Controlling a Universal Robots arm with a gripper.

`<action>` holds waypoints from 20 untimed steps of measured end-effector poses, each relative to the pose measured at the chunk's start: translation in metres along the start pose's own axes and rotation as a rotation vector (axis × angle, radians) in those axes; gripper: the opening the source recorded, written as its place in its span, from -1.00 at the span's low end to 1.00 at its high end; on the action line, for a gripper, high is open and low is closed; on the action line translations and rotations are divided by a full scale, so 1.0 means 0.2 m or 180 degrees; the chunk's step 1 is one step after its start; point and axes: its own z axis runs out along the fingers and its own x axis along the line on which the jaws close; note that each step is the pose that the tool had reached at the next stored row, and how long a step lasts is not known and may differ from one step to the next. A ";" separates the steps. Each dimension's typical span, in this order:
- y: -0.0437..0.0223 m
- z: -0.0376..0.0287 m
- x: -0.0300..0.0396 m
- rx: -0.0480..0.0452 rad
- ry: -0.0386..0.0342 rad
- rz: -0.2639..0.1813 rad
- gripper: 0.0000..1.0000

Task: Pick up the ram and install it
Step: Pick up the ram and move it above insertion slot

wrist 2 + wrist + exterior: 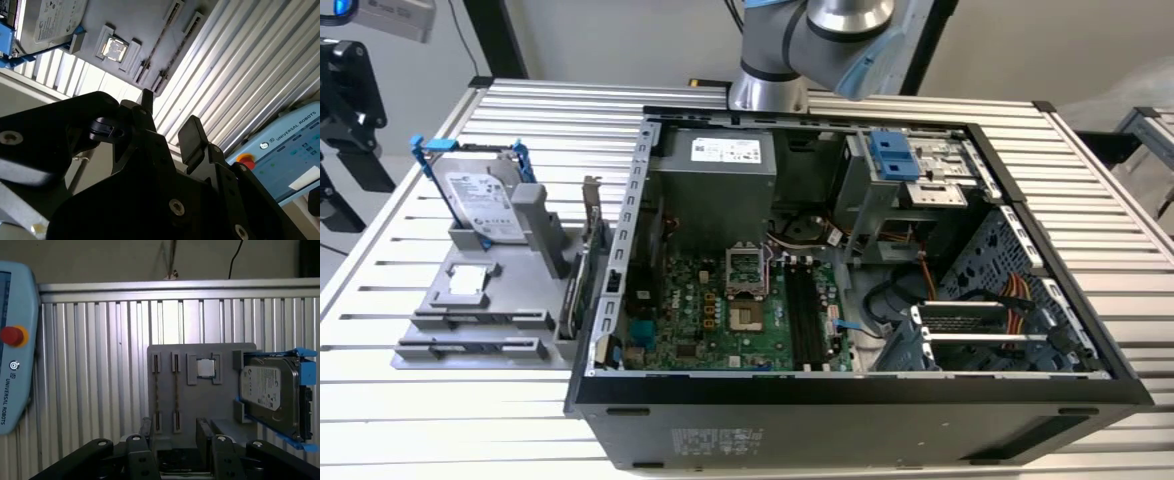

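Hovering over the gray holder (pixel 200 400) with my end effector (pixel 174 424) spread and empty, I see the ram (pixel 175 390) standing on edge in the holder's slots, presumably so its long edge offers a grip.

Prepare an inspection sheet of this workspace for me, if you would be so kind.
Surface: ribbed aluminium table bearing an open computer case and a gray parts holder.
Job's things: ram, one of two thin strips on edge in the holder's slots, not gripped; motherboard exposed inside the case.
Clutter: hard drive with blue rails and a processor chip, both in the holder.
Grippers: gripper open and empty, clear of the ram.
Cables: orange wires inside the case.
Surroundings: teach pendant with a red button; arm base at the table's far edge.
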 end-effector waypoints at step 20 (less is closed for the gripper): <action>0.000 0.009 0.000 -0.0003 0.0007 -0.0158 1.00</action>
